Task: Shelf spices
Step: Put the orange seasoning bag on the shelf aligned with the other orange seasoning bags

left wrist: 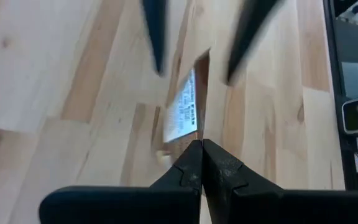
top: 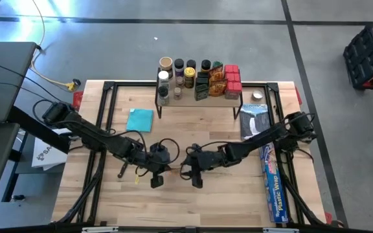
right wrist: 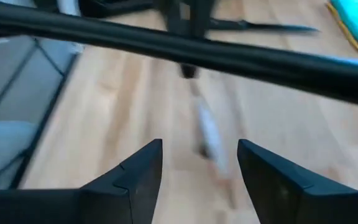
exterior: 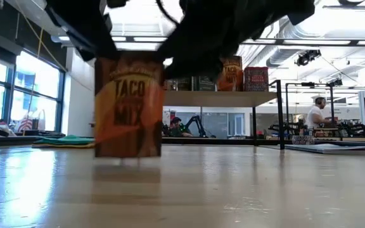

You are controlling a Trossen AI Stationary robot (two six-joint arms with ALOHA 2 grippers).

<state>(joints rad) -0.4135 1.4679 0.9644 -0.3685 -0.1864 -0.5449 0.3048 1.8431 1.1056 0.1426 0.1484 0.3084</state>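
Left gripper [left wrist: 202, 163] pinched on flat orange packet [exterior: 128, 107], table centre | right gripper [right wrist: 199, 163] spread at packet's 3 o'clock; wooden shelf [top: 199, 103] at 12

Grey concrete floor [top: 238, 13] with dark lines; tall bright windows [exterior: 33, 95] at left; ceiling ducts [exterior: 296, 28]; seated person [exterior: 314, 115] at far desks.

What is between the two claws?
An orange taco mix packet, standing upright, its edge pinched in the left claw; the open right claw faces it. Both wrist views show this.
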